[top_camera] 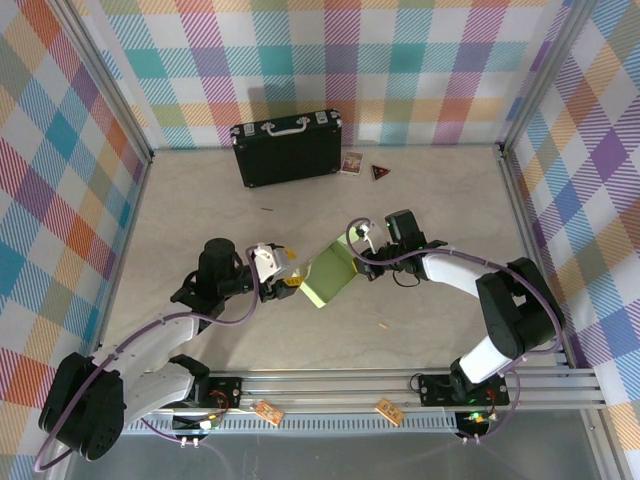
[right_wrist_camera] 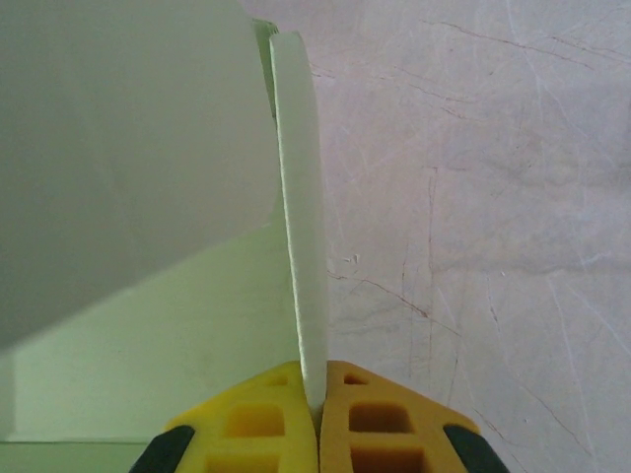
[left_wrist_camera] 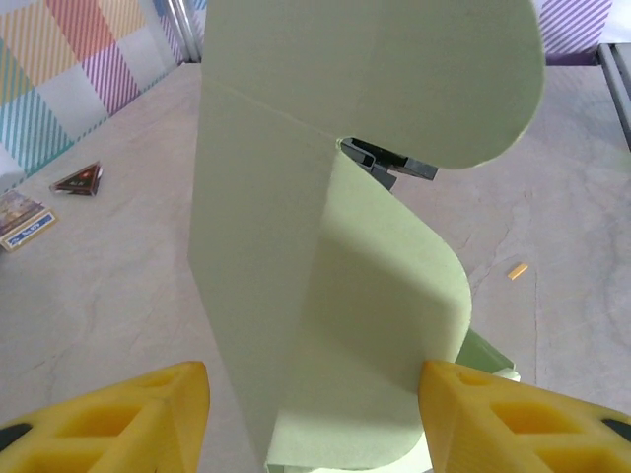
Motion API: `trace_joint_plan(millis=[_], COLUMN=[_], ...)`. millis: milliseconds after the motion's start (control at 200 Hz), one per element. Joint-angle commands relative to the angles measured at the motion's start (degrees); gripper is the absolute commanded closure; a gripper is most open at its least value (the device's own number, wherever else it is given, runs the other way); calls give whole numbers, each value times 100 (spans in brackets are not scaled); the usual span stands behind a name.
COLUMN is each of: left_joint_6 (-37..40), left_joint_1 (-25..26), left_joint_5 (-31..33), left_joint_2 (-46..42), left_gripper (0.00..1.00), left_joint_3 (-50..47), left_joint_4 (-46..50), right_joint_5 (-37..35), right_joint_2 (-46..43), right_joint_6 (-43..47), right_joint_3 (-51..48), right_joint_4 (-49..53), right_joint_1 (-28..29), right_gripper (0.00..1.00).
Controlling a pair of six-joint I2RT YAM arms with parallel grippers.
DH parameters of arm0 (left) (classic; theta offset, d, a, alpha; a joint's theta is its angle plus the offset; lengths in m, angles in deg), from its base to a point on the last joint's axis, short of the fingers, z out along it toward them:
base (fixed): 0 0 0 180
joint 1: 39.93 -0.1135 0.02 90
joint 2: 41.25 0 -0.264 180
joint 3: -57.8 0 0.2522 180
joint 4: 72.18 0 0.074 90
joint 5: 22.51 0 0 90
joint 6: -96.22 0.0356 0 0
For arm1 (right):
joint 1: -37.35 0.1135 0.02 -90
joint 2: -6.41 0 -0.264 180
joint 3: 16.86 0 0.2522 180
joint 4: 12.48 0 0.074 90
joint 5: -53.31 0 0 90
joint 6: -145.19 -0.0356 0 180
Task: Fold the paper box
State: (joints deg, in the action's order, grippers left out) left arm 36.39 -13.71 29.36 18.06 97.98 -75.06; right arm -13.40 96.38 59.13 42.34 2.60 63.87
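The paper box is a pale green creased cut-out, held up off the table between the two arms. My right gripper is shut on one of its flaps. In the right wrist view that flap runs edge-on into the closed yellow jaws of the right gripper. My left gripper stands open around the box's near end. In the left wrist view its yellow fingers straddle the paper box as the left gripper. The right finger touches a rounded flap and the left one stands just clear.
A black case with a metal handle lies at the back. A small card and a dark triangular piece sit beside it. A tiny tan scrap lies in front of the right arm. Plaid walls enclose the table.
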Motion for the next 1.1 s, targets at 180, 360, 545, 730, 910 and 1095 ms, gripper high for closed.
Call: trace_joint_plan(millis=[180, 360, 545, 730, 910, 1095], left_joint_6=[-104, -379, -579, -466, -616, -659], left_joint_1=[329, 355, 418, 415, 425, 493], left_joint_5=[224, 447, 507, 529, 560, 722], left_joint_2=[779, 1205, 1605, 1644, 1814, 1946], left_gripper=[43, 51, 62, 78, 84, 100], left_joint_3=[240, 404, 632, 918, 1128, 1210], left_joint_4=[-923, -1398, -1465, -807, -712, -640], right_joint_5=[289, 351, 431, 428, 445, 459], right_joint_2=[14, 3, 20, 14, 30, -48], right_joint_6=[117, 123, 344, 351, 354, 314], right_joint_3=[46, 28, 53, 46, 77, 24], right_joint_4=[26, 83, 163, 153, 170, 122], right_joint_1=[-7, 50, 90, 101, 104, 101], right_gripper=[100, 100, 100, 100, 100, 100])
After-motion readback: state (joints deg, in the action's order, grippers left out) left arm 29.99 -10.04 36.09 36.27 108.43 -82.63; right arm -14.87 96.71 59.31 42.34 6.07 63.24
